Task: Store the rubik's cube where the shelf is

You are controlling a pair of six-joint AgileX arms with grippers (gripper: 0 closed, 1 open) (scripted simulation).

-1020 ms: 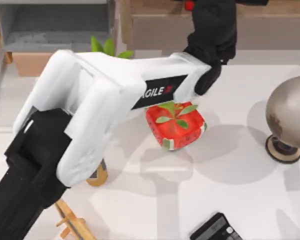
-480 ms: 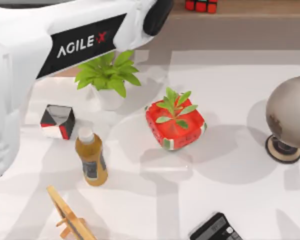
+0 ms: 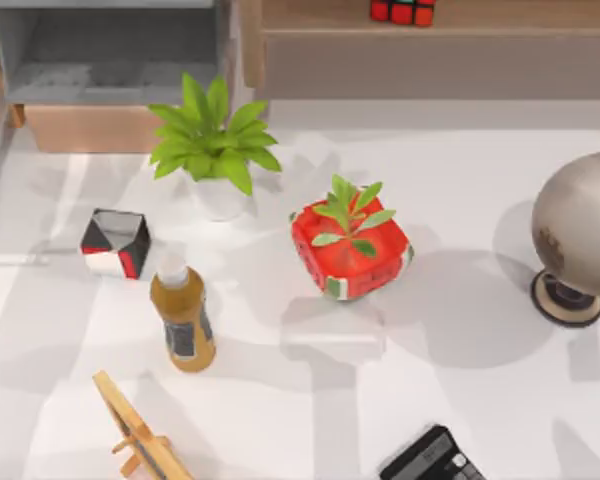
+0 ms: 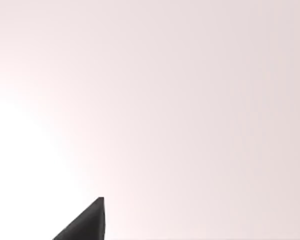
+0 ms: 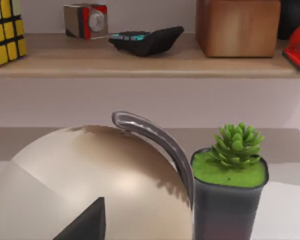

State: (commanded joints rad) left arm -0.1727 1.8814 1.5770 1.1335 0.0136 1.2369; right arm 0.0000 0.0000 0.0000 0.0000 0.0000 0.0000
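Observation:
The rubik's cube rests on the tan top board of the shelf at the back of the table, right of centre, with nothing holding it. In the right wrist view the rubik's cube stands at one end of the shelf board, showing yellow and red tiles. A dark tip of my right gripper shows in front of the globe. A dark tip of my left gripper shows against a pale blank background.
On the table stand a red watermelon planter, a leafy plant, a faceted box, a bottle, a globe, a wooden stand and a calculator. A grey compartment sits back left.
My left arm has pulled back from the shelf and left the top view. The rubik's cube stays on the shelf top.

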